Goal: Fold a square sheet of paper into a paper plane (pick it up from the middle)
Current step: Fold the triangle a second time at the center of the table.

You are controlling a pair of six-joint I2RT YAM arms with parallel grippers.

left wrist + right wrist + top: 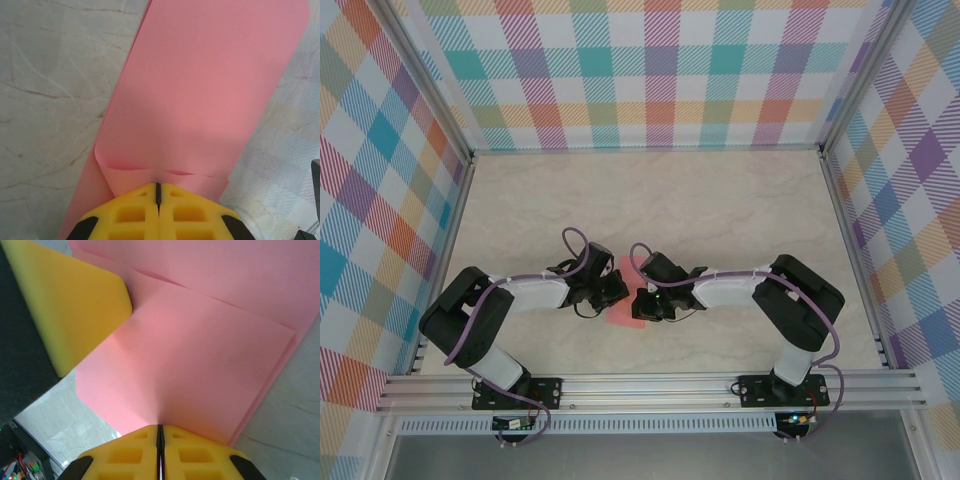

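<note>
The salmon-pink paper [624, 318] lies partly folded on the table between my two grippers, in flat overlapping layers. In the left wrist view it is a long pink strip [200, 90] whose near edge curls up against the tips. My left gripper [617, 293] [158, 186] is shut, its tips pressed against that curled edge. My right gripper [642, 300] [159, 427] is shut, and the folded top flap [200, 355] runs into its tips, pinched there. A yellow finger of the left gripper [70, 305] rests on the paper just across from it.
The marbled tabletop [670, 200] is boxed in by plaid walls [650, 70] at the back and both sides. An aluminium rail [650, 385] carrying the arm bases runs along the near edge.
</note>
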